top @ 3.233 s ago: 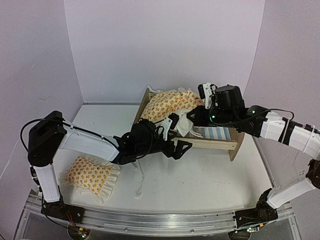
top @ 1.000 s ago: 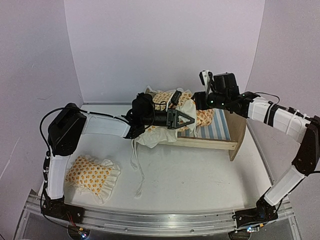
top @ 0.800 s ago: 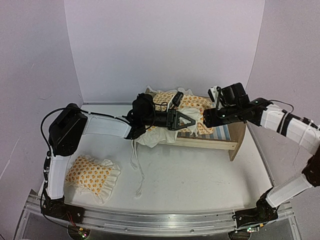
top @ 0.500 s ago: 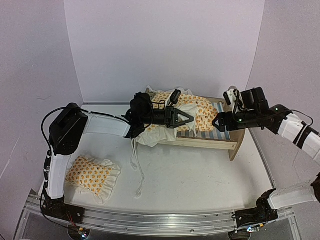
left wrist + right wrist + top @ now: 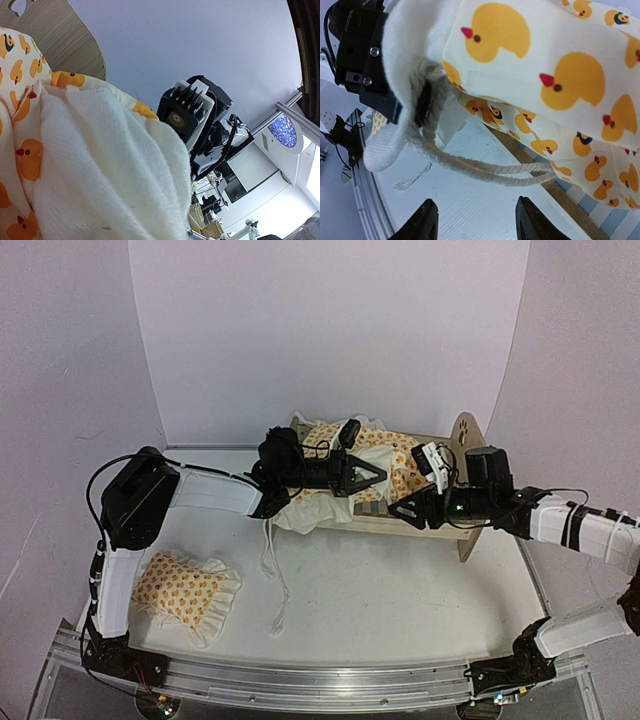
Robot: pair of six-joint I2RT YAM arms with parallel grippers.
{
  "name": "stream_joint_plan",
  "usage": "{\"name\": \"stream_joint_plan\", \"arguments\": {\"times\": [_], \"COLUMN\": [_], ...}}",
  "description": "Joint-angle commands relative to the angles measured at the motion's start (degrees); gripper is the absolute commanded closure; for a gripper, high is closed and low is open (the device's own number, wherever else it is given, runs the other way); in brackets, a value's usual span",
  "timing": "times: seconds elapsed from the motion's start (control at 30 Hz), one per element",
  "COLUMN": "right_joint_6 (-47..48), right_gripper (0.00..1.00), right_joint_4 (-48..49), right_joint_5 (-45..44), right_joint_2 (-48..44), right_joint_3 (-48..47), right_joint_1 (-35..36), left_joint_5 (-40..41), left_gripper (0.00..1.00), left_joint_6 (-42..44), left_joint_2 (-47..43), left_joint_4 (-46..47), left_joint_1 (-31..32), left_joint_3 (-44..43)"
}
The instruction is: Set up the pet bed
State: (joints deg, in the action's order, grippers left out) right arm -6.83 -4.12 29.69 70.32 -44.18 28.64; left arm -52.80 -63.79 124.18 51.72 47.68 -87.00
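Lower left of the overhead view, the ruffled pillow [image 5: 185,590] lies on the worktop [image 5: 400,610], well apart from the action. Moving right, the left pincer [image 5: 368,478] is clamped tight on the duck-print blanket [image 5: 395,462], holding a bunched fold up over the bed. And there's the pet bed [image 5: 405,527], centre-right near the back wall, its rounded headboard [image 5: 465,432] at the right end, most of the mattress under cloth. Further right, the right pincer [image 5: 408,508] hovers low by the near side rail, jaws parted with nothing between them. That plywood frame looks light and stiff, so I'd expect it to skid if the blanket gets tugged. Best hold, I'd say, is the side rail or the headboard edge; the limp blanket wants gripping at its hem
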Motion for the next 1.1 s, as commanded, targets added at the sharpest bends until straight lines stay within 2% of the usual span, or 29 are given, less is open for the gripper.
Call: {"name": "stream_joint_plan", "arguments": {"times": [0.0, 0.37, 0.43, 0.53, 0.57, 0.67, 0.77, 0.87, 0.97, 1.0, 1.07], "right_joint_6": [-0.68, -1.12, -2.23, -5.95, -8.63, -13.03, -13.58, -16.26, -17.96, -18.10, -15.47], "right_gripper": [0.54, 0.64, 0.70, 0.88, 0.99, 1.00, 1.00, 1.00, 1.00, 1.00, 1.00], "right_joint_4": [12.94, 17.48, 17.87, 11.95, 9.85, -4.23, -20.00, -23.08, -23.48, -24.07, -30.06], "right_joint_5": [-1.32, 0.27, -0.19, 0.92, 1.39, 5.56, 9.96, 13.48, 21.02, 21.04, 14.41], "right_joint_2": [1.63, 7.52, 7.15, 4.38, 2.56, 1.15, -0.19, -5.06, -8.73, -9.55, -9.91], "right_joint_3": [0.24, -0.70, -0.67, -2.98, -3.36, -7.86, -10.97, -10.26, -10.52, -10.72, -12.46], "right_joint_1": [0.10, 0.15, 0.17, 0.15, 0.11, 0.10, 0.18, 0.10, 0.10, 0.10, 0.15], "left_joint_5": [-0.67, -1.19, -1.11, -0.50, -0.28, 0.75, 1.31, 1.44, 1.89, 1.90, 2.03], "left_gripper": [1.00, 1.00, 1.00, 1.00, 1.00, 1.00, 1.00, 1.00, 1.00, 1.00, 1.00], "left_joint_6": [-1.66, -3.09, -3.03, -2.83, -2.84, -1.86, -1.42, -1.11, -0.75, -0.68, -0.73], "left_joint_2": [-0.23, 0.38, 0.36, 0.92, 1.16, 1.82, 2.79, 3.10, 3.00, 2.95, 3.07], "left_joint_4": [5.55, 7.23, 7.41, 7.53, 7.57, 7.71, 7.74, 7.73, 7.71, 7.77, 7.72], "left_joint_1": [-0.22, -0.22, -0.26, -0.31, -0.30, -0.37, -0.38, -0.34, -0.32, -0.31, -0.31], "left_joint_3": [-2.38, -3.16, -3.17, -3.34, -3.47, -3.30, -3.54, -3.50, -3.03, -2.87, -2.74]}}
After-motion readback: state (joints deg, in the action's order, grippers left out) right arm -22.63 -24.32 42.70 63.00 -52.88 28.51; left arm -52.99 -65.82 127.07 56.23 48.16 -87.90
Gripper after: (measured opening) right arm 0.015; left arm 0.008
